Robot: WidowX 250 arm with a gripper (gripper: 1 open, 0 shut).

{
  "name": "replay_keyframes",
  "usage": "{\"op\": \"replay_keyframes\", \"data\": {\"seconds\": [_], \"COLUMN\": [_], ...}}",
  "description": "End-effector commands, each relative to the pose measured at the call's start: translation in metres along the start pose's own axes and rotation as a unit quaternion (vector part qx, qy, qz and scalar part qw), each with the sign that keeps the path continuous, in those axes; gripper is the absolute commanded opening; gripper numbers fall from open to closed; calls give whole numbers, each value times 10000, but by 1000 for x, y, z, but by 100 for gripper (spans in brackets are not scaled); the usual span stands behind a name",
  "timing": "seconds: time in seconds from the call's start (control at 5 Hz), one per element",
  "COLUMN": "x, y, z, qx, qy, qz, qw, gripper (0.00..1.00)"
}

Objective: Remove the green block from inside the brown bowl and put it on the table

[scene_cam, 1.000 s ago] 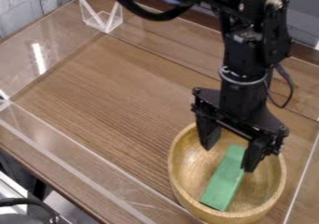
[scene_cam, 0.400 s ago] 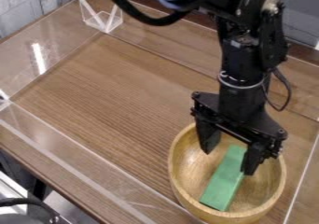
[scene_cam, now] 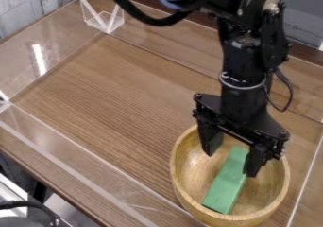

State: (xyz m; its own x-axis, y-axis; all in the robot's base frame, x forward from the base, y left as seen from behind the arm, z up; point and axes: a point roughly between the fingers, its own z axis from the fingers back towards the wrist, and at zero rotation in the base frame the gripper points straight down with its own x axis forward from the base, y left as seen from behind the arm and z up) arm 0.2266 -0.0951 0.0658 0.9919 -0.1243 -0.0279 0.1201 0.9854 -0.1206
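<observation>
We take the brown bowl (scene_cam: 235,181) as our landmark and read the scene from left to right. Far left of the bowl, the counter (scene_cam: 120,94) is bare wood grain, bounded by a low clear acrylic wall (scene_cam: 51,136) along the near-left edge. Up and well to the left of the bowl, a small clear triangular stand (scene_cam: 104,19) sits at the far wall, well apart from the work.

The bowl rests near the right front corner of the counter. The green block (scene_cam: 229,182) lies inside it, flat along the inner slope, its long axis running from the near side of the bowl up toward the far rim. We judge it lies this way because the curved floor lets a flat piece settle against the slope rather than sit level.

Directly over the bowl, the black arm (scene_cam: 248,42) comes down vertically, and the hand (scene_cam: 235,150) points straight down into the bowl. Its two fingers (scene_cam: 210,136) stand wide apart, one on each side of the upper end of the block. We see nothing gripped; whether either fingertip touches the block or the bowl wall we cannot tell from this angle.

Our judgement: the hand straddles the block's narrow width because that is the dimension it can span, so this reads as a pre-grasp pose. Closing and lifting are not yet done, and the block is not yet on the counter.
</observation>
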Motion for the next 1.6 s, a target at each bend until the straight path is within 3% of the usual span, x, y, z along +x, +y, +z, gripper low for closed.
{"op": "replay_keyframes", "data": {"seconds": [0.0,0.4,1.4], "x": [5,6,6], "y": [0,0,4], "z": [6,4,-32], "qx": [-65,-107,-120], "qy": [-148,-134,-167], "qz": [22,16,-39], "qw": [9999,9999,9998], "gripper": [100,100,100]}}
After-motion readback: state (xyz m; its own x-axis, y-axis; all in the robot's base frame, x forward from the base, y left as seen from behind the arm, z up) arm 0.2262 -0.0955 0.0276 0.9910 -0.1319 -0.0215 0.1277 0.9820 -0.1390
